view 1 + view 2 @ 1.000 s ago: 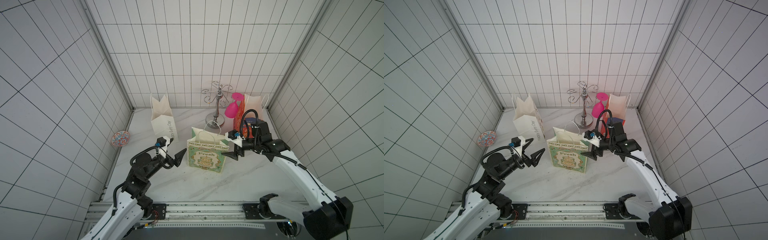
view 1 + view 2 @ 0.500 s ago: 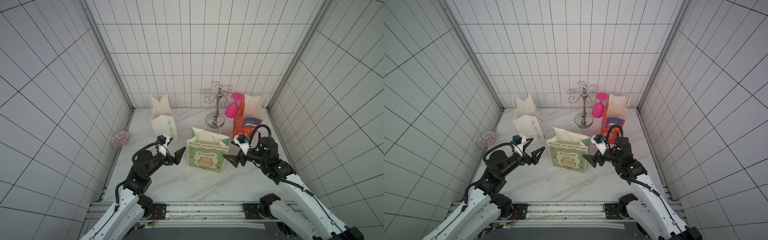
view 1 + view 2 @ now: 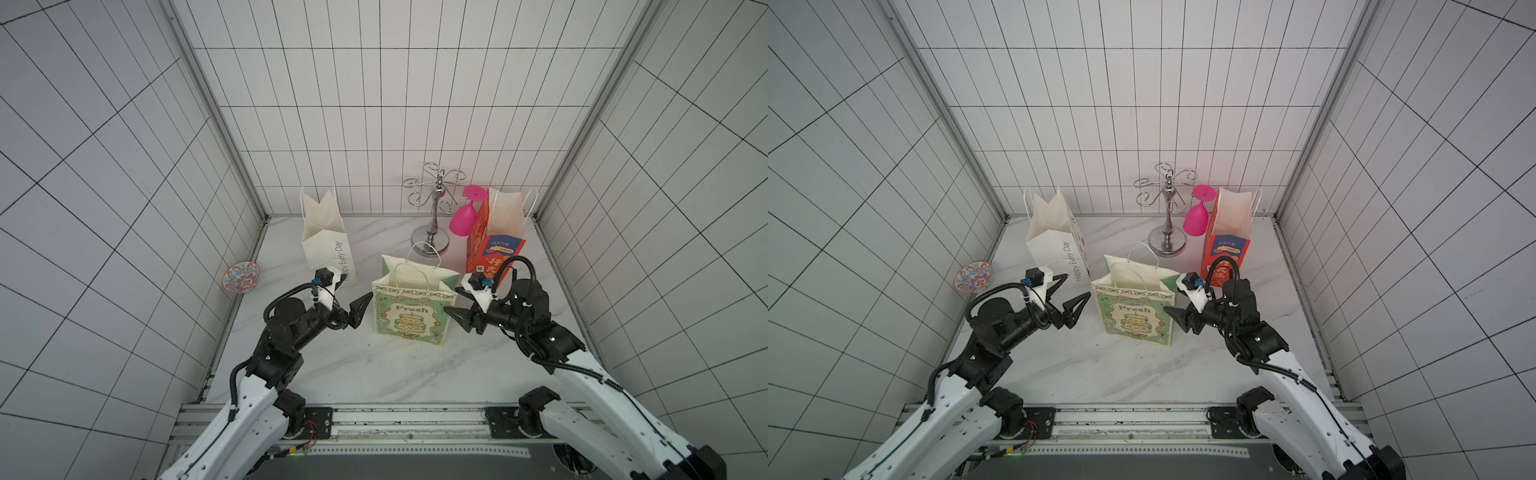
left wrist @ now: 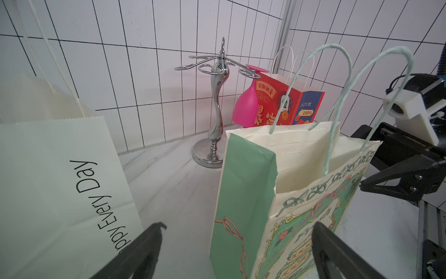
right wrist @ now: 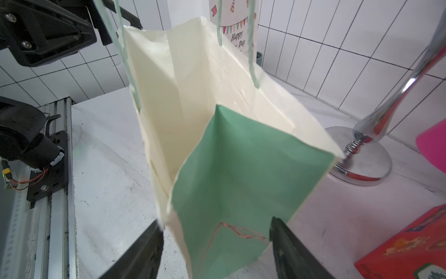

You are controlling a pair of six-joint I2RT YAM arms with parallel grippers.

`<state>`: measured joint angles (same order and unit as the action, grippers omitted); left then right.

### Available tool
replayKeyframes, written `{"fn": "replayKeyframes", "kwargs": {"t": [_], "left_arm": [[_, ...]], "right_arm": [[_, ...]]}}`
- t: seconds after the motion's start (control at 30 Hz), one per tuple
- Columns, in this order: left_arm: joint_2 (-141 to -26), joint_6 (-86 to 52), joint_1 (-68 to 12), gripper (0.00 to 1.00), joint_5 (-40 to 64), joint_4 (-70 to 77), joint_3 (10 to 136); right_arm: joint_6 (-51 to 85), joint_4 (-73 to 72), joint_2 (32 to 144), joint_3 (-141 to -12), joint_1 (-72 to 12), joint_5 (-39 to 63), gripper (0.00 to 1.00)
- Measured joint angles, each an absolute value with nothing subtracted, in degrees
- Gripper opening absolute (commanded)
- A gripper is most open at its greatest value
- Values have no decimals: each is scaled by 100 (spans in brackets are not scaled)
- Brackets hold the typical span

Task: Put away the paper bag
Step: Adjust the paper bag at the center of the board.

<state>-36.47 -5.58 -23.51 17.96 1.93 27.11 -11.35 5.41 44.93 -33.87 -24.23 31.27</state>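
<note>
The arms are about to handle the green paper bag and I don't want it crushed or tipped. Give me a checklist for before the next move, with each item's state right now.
1. Green printed paper bag stands upright on the white marble table: ok.
2. Bag is empty: cannot tell, its bottom is hidden.
3. Right gripper lined up, its fingers either side of the bag's green side panel: ok.
4. Left gripper open and apart from the bag: ok.
5. Bag's twine handles free of both grippers: ok.
</note>
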Motion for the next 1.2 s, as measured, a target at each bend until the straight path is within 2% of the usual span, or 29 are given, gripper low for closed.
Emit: {"fn": "replayKeyframes", "kwargs": {"t": [0.17,0.43,0.5,0.67,0.77,0.97,1.2], "left_arm": [[-3634,-576,-2342,97,1737,165,2711],[-3612,-668,-2340,97,1649,161,2711],[-3583,-687,-2340,97,1640,158,2711],[-3527,-711,-2340,97,1614,145,2711],[-3489,-735,-2329,97,1603,143,2711],[-3446,-773,-2141,97,1610,-1,2714],[-3214,-760,-1796,97,1710,-252,2753]], "right_arm": [[-899,760,3999,-3387,-2521,2963,72],[-707,537,4421,-3334,-2786,3164,52],[-720,425,4635,-3319,-2786,3214,40],[-941,239,4895,-3315,-2788,3321,21],[-1149,148,5065,-3317,-2786,3503,0],[-1933,30,5651,-3503,-2613,4351,0],[-3334,985,6726,-4519,-2283,5596,0]]}}
